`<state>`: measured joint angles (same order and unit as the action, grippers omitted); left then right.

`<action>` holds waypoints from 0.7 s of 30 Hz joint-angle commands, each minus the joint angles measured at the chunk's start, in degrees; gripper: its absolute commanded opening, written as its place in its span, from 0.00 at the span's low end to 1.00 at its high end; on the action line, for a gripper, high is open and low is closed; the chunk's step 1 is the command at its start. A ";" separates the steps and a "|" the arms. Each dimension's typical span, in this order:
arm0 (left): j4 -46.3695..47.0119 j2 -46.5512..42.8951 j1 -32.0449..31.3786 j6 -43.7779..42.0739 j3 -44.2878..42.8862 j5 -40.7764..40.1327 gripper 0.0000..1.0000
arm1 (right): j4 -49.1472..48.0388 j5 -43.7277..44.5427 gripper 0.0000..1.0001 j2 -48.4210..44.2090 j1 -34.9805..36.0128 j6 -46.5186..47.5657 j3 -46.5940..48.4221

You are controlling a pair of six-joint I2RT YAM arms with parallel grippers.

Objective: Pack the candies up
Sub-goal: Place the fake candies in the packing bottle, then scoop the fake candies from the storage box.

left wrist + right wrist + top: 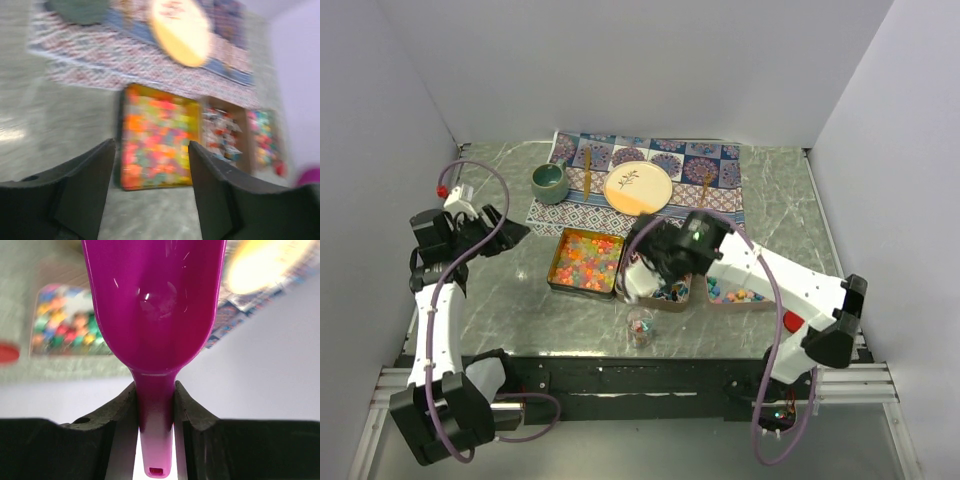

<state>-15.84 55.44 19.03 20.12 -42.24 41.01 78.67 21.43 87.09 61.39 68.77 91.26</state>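
Top external showed the candies [585, 260] lying in three trays [582, 292], the cup [640, 326] seemingly near-empty: packing looked barely begun. Right jaws clamped the scoop [155, 315] handle; left jaws gaped wide, empty.

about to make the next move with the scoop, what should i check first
1. Scoop gripped firmly: ok, its handle is clamped between the right fingers.
2. Scoop bowl loaded: cannot tell from the wrist view.
3. Jar upright and open: ok, the red lid lies apart, to its right.
4. Left fingers out of the way: ok, open, empty, left of the trays.
5. Candies left to scoop: ok, the gummy tray looks full.
6. Scoop lined up over a tray: cannot tell, the right arm hides most of the middle tray.
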 commanded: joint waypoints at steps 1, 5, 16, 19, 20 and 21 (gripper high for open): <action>6.52 -2.44 -1.88 4.92 -4.51 17.42 0.48 | 2.10 -7.95 0.00 5.97 -4.50 -10.75 13.12; 5.98 -1.74 -3.47 7.73 -6.63 23.57 0.01 | -1.41 -11.84 0.00 10.81 -6.63 -16.21 14.03; 18.99 1.16 -13.13 20.83 -2.15 22.01 0.01 | -3.53 -15.37 0.00 27.33 -7.68 -23.51 34.21; 19.97 2.74 -13.49 21.89 -0.83 20.60 0.01 | -3.96 -15.89 0.00 28.22 -7.42 -23.95 38.62; 19.01 3.18 -13.49 21.54 -0.91 20.34 0.01 | -4.40 -15.98 0.00 27.96 -7.33 -23.86 38.81; 19.09 4.14 -13.58 21.54 -0.83 20.16 0.01 | -5.28 -15.98 0.00 27.44 -7.16 -23.60 38.64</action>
<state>-0.19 57.76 5.72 39.48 -43.62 62.35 75.22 6.76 116.99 53.84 46.81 125.29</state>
